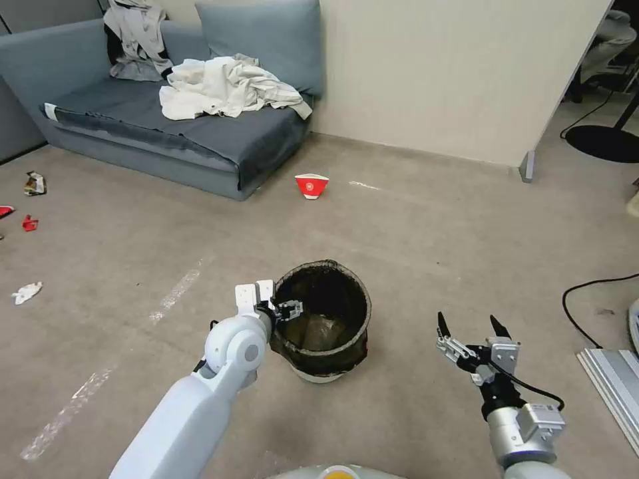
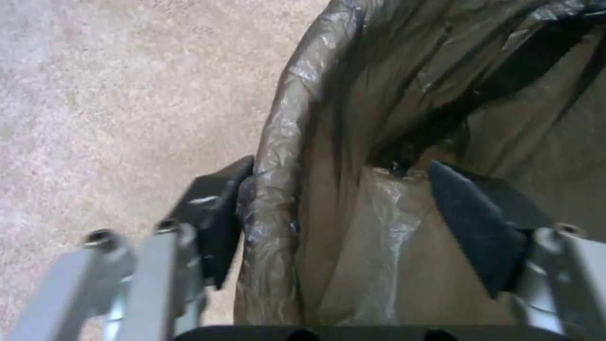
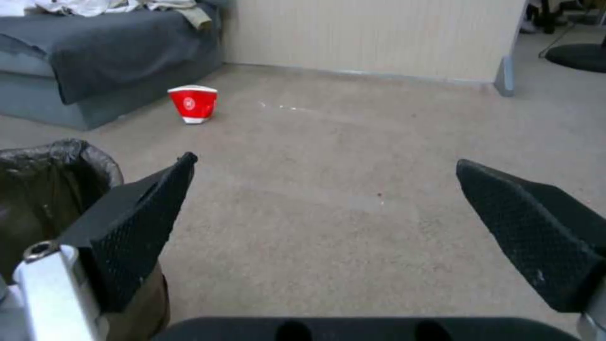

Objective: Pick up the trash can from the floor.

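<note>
The left gripper (image 1: 287,310) is reached forward over the trash can (image 1: 324,319) on the floor (image 1: 413,253), fingers spread astride the bagged rim; the right gripper (image 1: 471,328) is held apart, released wide, empty.

No readable text, label or number anywhere.

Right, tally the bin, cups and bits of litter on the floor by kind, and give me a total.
Trash can: 1
Paper cup: 1
Red scraps: 2
Crumpled wrapper: 1
White scrap: 1
Total: 6
</note>
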Robot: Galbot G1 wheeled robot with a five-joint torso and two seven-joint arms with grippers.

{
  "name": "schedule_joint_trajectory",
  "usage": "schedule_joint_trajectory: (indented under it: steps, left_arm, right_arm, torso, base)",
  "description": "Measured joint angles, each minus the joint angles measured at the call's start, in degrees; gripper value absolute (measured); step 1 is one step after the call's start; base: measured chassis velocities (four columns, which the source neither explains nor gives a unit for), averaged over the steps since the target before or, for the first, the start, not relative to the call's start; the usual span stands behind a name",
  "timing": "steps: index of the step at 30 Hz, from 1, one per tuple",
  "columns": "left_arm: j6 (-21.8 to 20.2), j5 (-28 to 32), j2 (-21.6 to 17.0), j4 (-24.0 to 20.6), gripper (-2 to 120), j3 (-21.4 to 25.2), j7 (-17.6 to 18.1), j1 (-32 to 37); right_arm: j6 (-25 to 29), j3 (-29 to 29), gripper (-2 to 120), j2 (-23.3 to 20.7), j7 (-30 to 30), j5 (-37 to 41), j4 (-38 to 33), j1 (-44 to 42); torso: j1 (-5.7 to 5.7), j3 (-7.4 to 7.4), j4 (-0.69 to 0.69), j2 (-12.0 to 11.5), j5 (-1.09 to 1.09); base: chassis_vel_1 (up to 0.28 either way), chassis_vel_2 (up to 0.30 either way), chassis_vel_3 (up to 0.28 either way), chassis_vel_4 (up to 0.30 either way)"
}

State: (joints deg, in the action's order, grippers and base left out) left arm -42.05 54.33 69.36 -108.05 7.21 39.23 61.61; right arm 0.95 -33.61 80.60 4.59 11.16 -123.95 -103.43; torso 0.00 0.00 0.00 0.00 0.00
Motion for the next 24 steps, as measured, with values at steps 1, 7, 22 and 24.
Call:
schedule_joint_trajectory:
  steps: [1,7,22,24]
  left_arm:
    - [0.0,0.1,0.0,0.3,64,-0.1,0.1,-0.2]
    - [0.3,0.1,0.0,1.0,44,-0.6,0.3,-0.7]
    - [4.1,-1.5,-0.4,1.0,1,-0.9,-0.7,0.2]
    - [6.4,-3.4,-0.9,0.6,1,-0.9,-2.1,0.7]
  right_arm:
    - [0.0,0.0,100,0.0,0.0,0.0,0.0,0.0]
    - [0.0,-0.2,100,0.0,-0.1,0.0,-0.1,0.0]
    - [-0.1,0.0,100,-0.2,-0.3,-0.2,0.4,0.5]
    - [-0.2,0.1,100,-0.2,-0.3,-0.2,0.6,0.7]
  torso:
    - [0.0,0.0,0.0,0.0,0.0]
    - [0.0,0.0,0.01,0.0,0.0]
    - [0.0,0.0,0.0,0.0,-0.02]
    - [0.0,0.0,0.01,0.0,0.0]
  base:
    - [0.0,0.0,0.0,0.0]
    - [0.0,0.0,0.0,0.0]
    - [0.0,0.0,0.0,0.0]
    - [0.0,0.0,0.0,0.0]
